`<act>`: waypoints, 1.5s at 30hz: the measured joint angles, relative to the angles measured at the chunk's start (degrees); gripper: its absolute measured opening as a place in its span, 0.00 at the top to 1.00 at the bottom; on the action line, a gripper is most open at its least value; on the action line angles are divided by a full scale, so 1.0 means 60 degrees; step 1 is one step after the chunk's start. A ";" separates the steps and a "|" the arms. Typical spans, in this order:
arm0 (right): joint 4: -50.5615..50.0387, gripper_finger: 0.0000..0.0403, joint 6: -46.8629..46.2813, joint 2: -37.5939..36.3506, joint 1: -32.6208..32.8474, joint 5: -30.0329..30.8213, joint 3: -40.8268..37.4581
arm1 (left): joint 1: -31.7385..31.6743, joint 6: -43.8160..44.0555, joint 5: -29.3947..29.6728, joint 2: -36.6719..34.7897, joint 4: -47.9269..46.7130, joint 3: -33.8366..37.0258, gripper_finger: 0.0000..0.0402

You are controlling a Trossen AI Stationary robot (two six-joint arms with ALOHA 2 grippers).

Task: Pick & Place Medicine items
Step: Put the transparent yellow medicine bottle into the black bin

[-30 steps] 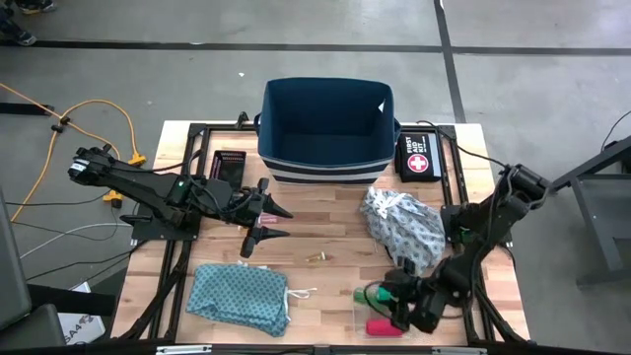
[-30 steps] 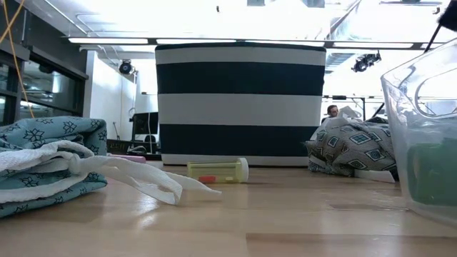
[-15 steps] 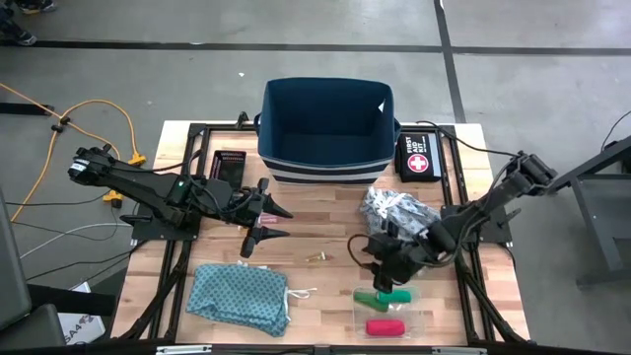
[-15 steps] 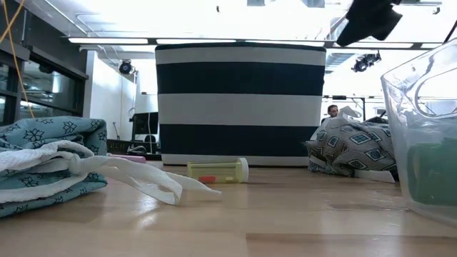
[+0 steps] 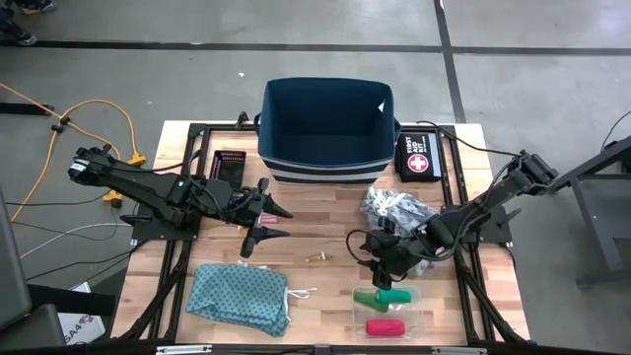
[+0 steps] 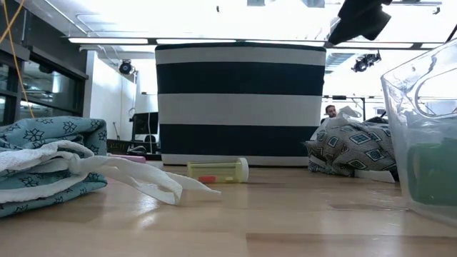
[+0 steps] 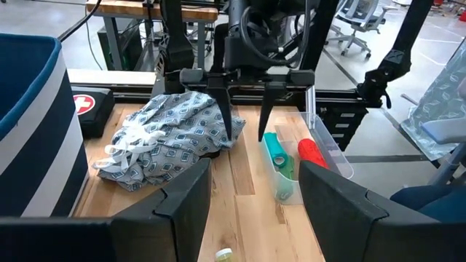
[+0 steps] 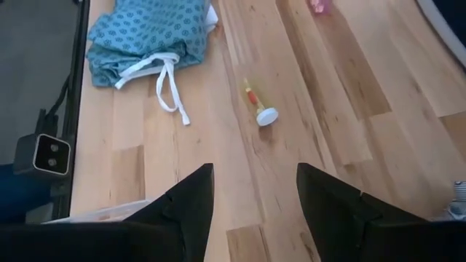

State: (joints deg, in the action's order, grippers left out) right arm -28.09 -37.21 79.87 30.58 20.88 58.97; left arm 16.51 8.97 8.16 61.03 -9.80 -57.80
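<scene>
Your right gripper (image 5: 367,248) hangs open and empty above the table near the tiny vial (image 5: 316,258), while your left gripper (image 5: 271,223) waits open too.

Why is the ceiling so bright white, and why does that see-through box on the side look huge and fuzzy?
In the low view, ceiling lights glare and wash out the top; the clear tray sits very near the lens, so it looms large and soft. The high view is evenly lit, with little shadow on the table.
</scene>
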 joint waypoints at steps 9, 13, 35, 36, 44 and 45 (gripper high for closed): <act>-0.0063 0.54 0.0256 -0.1315 -0.0549 0.0271 -0.0844 | 0.0002 0.0004 0.0002 -0.0003 0.0007 0.0000 0.50; -0.0046 0.54 0.0688 -0.2338 -0.0956 0.0409 -0.1379 | 0.0001 0.0004 0.0001 -0.0003 0.0007 0.0000 0.50; -0.1547 0.54 0.1271 -0.6188 -0.3689 0.0998 -0.3219 | 0.0000 0.0004 0.0004 -0.0003 0.0004 0.0000 0.50; -0.1562 0.54 0.1271 -0.6185 -0.3689 0.0998 -0.3231 | 0.0004 0.0000 0.0000 -0.0003 0.0000 0.0000 0.50; -0.1598 0.54 0.1259 -0.6100 -0.3682 0.0987 -0.3240 | 0.0003 0.0001 0.0004 -0.0003 0.0001 0.0000 0.50; -0.1601 0.54 0.1252 -0.6100 -0.3682 0.0991 -0.3240 | 0.0002 0.0004 0.0004 -0.0003 0.0000 0.0000 0.50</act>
State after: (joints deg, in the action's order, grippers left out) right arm -37.69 -29.69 43.27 8.49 26.83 39.53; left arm 16.52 8.99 8.19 61.01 -9.80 -57.80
